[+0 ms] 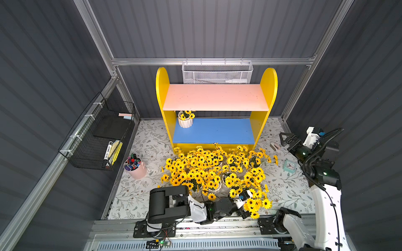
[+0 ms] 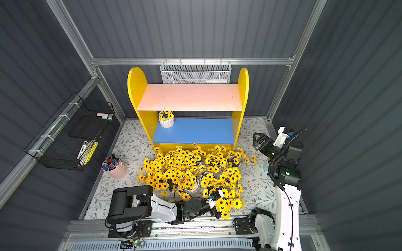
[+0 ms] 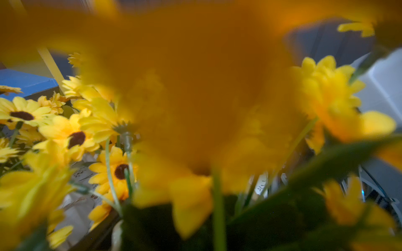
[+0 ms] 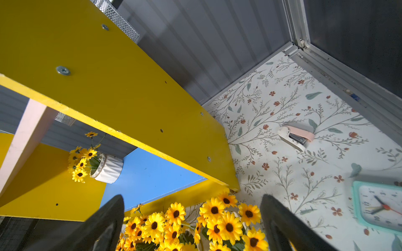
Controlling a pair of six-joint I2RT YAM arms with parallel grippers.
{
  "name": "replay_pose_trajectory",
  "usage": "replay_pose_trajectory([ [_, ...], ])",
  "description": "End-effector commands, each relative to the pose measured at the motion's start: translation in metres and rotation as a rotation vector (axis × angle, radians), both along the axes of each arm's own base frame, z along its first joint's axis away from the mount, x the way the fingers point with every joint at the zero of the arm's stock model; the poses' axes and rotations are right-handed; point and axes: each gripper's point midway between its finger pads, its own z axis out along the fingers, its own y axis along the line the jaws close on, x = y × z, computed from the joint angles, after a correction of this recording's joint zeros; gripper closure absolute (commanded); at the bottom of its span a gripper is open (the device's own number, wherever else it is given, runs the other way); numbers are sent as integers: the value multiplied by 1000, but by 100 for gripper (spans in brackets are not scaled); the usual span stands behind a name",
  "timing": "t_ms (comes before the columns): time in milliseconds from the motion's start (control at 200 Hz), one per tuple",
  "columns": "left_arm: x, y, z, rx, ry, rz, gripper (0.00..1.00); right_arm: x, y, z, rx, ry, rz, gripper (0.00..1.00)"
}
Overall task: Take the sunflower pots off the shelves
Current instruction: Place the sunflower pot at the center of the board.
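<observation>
The shelves (image 1: 162,93) are a yellow unit with a bare pink upper board (image 1: 215,96) and a blue lower board (image 1: 214,130). One sunflower pot (image 1: 185,122) (image 2: 166,122) (image 4: 108,168) stands at the left end of the blue board. Several more sunflower pots (image 1: 213,167) crowd the floor in front of the unit. My left gripper (image 1: 250,208) lies low at the front, buried in a bunch of sunflowers (image 3: 185,97) that fills its wrist view and hides its jaws. My right gripper (image 1: 285,139) (image 4: 191,200) hangs open and empty to the right of the shelves.
A pink cup of markers (image 1: 136,168) stands at the left of the floral mat. A black wire basket (image 1: 97,134) hangs on the left wall and a white mesh basket (image 1: 217,73) behind the shelves. A teal clock (image 1: 289,166) and a stapler (image 4: 295,138) lie under the right arm.
</observation>
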Motion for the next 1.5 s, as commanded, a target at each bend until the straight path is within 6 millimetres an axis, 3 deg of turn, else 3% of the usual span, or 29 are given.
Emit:
replay_pose_trajectory([
  [0,4,-6,15,-114,0,36,100,-2,5,15,7,-47,25,1],
  [440,25,-9,-26,-85,-26,145,100,-3,12,16,19,-50,65,1],
  [810,60,-24,-52,-50,-21,216,100,-5,18,16,26,-63,91,1],
  [940,63,-24,-55,-41,-9,214,81,-6,19,15,27,-65,91,1],
  [976,62,-24,-57,-32,-8,213,63,-7,19,14,29,-65,93,1],
  [1021,62,-23,-58,-23,0,214,30,-7,19,14,30,-65,94,1],
  [1081,62,-19,-59,-6,10,225,2,-7,20,12,30,-65,98,1],
  [1496,40,0,-35,92,48,151,1,-9,18,7,22,-80,81,1],
])
